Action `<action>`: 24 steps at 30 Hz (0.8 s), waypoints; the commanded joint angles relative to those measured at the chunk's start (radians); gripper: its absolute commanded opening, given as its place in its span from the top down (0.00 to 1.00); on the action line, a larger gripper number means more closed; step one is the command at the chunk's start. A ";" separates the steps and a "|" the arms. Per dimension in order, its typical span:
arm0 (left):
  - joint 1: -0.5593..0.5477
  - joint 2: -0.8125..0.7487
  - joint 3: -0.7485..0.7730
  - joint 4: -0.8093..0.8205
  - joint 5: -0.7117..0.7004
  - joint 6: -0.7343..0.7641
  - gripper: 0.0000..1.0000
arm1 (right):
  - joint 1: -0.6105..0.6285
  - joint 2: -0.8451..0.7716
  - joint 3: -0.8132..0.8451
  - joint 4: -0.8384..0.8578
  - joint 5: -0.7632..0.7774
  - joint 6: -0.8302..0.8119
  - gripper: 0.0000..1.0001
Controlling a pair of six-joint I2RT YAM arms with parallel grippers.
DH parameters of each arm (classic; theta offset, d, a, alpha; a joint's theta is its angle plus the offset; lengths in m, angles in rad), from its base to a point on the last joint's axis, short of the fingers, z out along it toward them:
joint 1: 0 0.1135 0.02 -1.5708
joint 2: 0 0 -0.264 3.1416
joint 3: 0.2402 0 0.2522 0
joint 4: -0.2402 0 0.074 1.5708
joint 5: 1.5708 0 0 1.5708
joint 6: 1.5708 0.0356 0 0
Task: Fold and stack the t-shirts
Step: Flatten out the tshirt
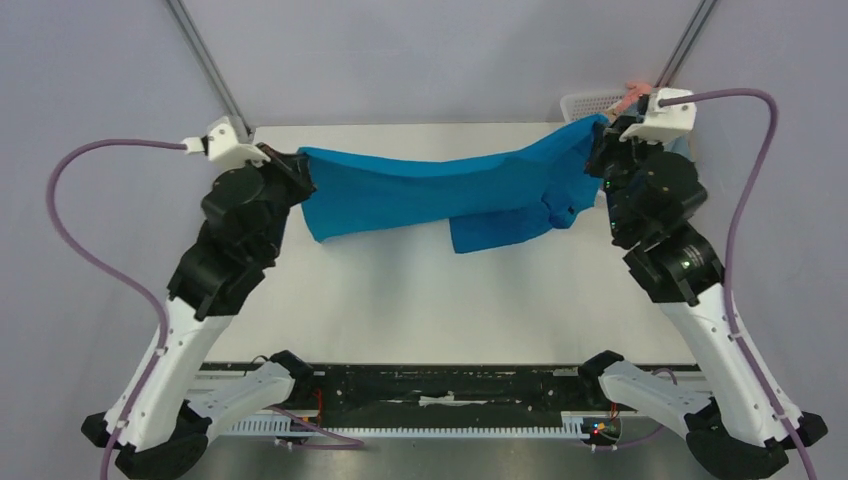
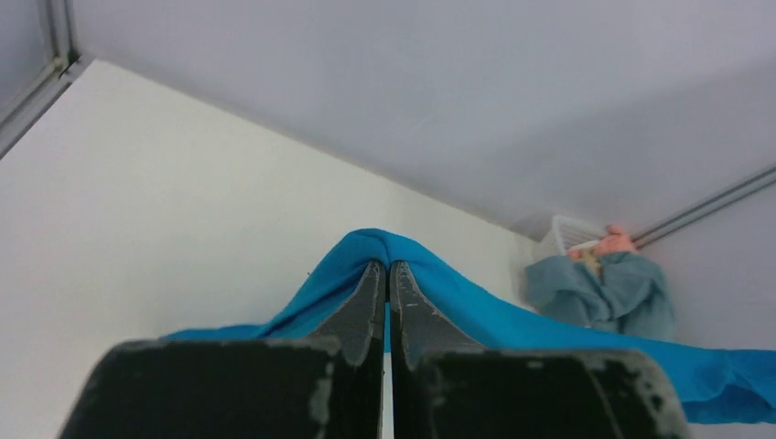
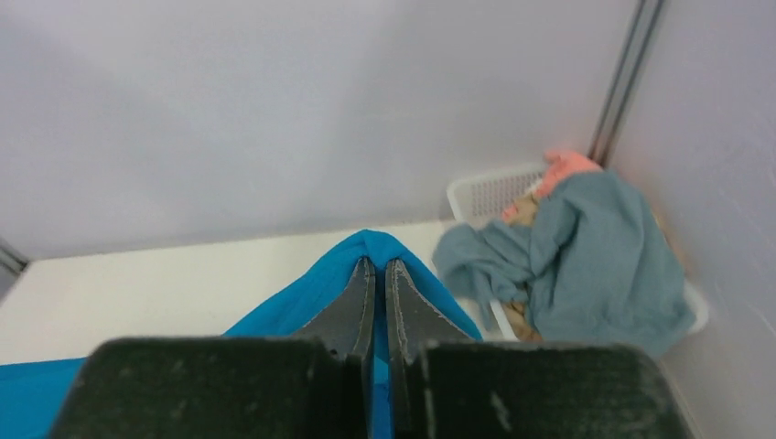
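Far right corner of white table (image 1: 420,310) is being occupied by a lattice basket (image 3: 490,194). A cobalt-blue shirt (image 1: 420,195) is being held above; both grippers are shut on it.

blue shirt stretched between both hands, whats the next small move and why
Probably lower both arms together and lay the bright blue shirt flat on the table. The left hand and right hand are each shut on an edge of it. It spans between them with its lower part sagging, so it looks spread enough to set down for folding.
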 commanded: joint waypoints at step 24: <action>0.004 0.084 0.486 -0.071 -0.048 0.231 0.98 | -0.001 0.052 0.461 0.034 -0.240 -0.209 1.00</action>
